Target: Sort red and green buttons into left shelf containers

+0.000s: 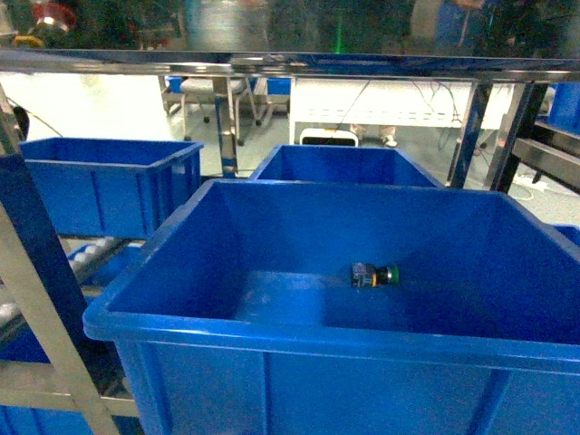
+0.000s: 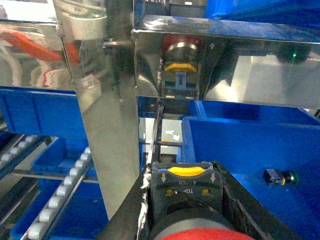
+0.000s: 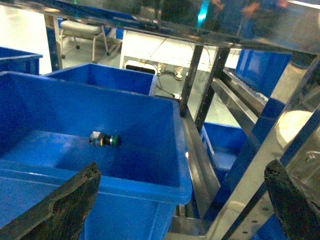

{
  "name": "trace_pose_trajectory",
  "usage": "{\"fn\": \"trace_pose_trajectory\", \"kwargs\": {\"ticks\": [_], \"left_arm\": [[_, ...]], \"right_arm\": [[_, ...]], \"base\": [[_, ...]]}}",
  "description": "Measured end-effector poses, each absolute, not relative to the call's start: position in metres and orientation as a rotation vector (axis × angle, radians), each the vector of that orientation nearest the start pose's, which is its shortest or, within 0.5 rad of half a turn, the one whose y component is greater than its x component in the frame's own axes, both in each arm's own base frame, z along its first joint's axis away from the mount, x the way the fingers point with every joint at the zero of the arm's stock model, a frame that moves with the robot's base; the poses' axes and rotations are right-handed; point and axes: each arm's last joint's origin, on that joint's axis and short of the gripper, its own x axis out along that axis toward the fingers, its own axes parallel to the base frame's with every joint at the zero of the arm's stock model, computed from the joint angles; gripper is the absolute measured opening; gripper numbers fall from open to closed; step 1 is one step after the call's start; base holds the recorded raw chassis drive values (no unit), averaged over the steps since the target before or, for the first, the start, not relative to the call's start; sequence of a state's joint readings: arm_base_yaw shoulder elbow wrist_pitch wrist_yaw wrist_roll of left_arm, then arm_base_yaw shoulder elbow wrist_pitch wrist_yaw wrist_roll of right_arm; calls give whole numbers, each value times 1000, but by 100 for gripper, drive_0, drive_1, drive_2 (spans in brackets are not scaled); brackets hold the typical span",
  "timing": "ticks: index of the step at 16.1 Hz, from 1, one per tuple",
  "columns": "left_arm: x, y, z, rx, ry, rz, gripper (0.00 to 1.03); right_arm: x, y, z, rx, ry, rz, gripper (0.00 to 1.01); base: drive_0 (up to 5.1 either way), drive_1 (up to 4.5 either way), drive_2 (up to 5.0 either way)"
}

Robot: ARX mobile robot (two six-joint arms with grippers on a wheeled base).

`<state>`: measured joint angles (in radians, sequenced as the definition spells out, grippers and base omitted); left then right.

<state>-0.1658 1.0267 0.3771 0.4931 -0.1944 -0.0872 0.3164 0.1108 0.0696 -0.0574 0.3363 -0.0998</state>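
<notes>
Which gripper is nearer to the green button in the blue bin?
Probably left. Left gripper, holding the red button, sits left of the green button; right gripper, jaws open, is outside the bin's front rim.

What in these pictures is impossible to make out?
- Left gripper's jaws: left wrist view, hidden behind a red-capped, yellow-tabbed part filling the bottom edge.
- Green button's body detail: too small and blurred in every view.
- Right gripper: right wrist view, fingers cut off by the bottom edge.
- Both arms: absent from head view.
</notes>
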Motion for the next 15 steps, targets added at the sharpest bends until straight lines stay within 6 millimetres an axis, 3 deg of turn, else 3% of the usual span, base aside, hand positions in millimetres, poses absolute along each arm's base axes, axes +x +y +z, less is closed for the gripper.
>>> {"fn": "trace_pose_trajectory", "kwargs": {"ticks": [2,11,15], "left_arm": [[208,-29,214,-59,154,35,27],[208,-30,212,-67,167,33,27],[223,-52,187,-61,351,-37,27]], "right_arm": [[98,22,164,-146,143,6,98],[98,22,164,-144,139,5,98],[98,22,164,-145,140,5,98]], "base": [[0,0,0],[0,0,0],[0,0,0]]}}
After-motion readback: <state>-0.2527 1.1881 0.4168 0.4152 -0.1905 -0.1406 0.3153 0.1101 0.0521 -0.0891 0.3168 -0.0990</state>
